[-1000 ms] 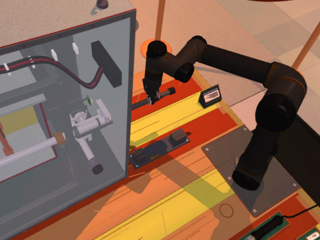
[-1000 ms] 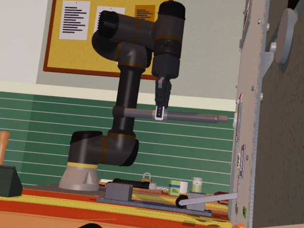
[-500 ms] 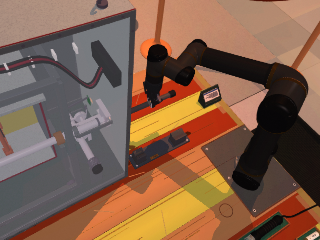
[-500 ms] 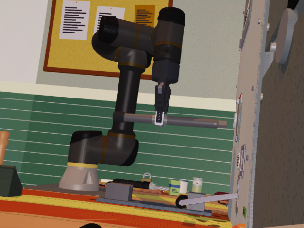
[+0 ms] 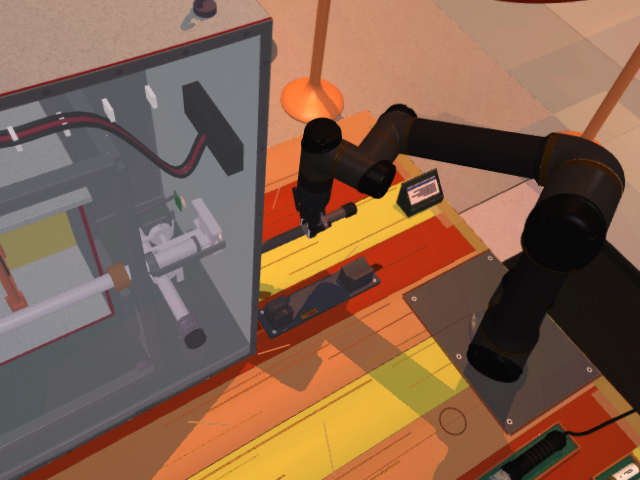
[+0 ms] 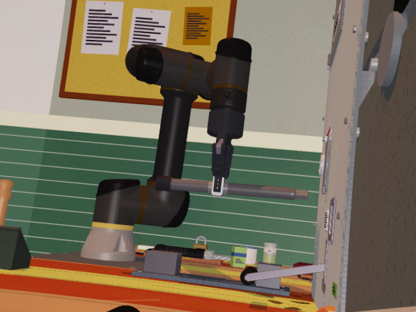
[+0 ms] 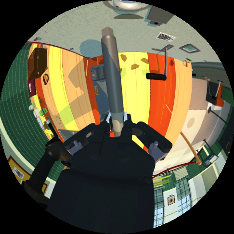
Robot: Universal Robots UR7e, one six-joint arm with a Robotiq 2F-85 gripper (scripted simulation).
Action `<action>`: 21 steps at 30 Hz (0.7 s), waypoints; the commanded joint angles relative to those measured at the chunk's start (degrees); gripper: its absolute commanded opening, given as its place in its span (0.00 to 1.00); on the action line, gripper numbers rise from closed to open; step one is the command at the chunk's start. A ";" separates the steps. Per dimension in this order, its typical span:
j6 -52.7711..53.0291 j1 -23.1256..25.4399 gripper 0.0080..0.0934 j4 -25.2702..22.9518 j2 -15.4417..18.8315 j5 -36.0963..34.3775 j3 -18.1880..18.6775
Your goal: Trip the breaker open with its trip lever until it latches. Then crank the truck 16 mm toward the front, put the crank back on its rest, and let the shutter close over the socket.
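Observation:
The socket and its shutter on the cabinet's front panel [image 6: 331, 188] are seen only edge-on, so I cannot tell their state. The grey crank [image 6: 232, 188] hangs level in the air, held near its middle by my closed gripper [image 6: 217, 188], with its square tip [image 6: 302, 194] pointing at the panel a short way off. In the side camera the crank [image 5: 310, 230] runs from the gripper [image 5: 313, 228] toward the cabinet's front edge. The trip lever [image 6: 284, 272] sticks out from the panel low down, its black knob [image 7: 156, 76] over the table. The crank rest [image 5: 318, 298] lies empty below.
The cabinet's front panel [image 5: 262, 186] stands just beyond the crank tip. A small sign stand [image 5: 421, 192] sits to the right of the gripper in the side camera. Orange posts [image 5: 315, 62] stand on the floor beyond the table. A torch, padlock and jars [image 6: 248, 255] lie along the far table edge.

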 commanded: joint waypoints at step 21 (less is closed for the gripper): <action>3.32 3.31 0.00 -13.12 -0.42 0.00 13.22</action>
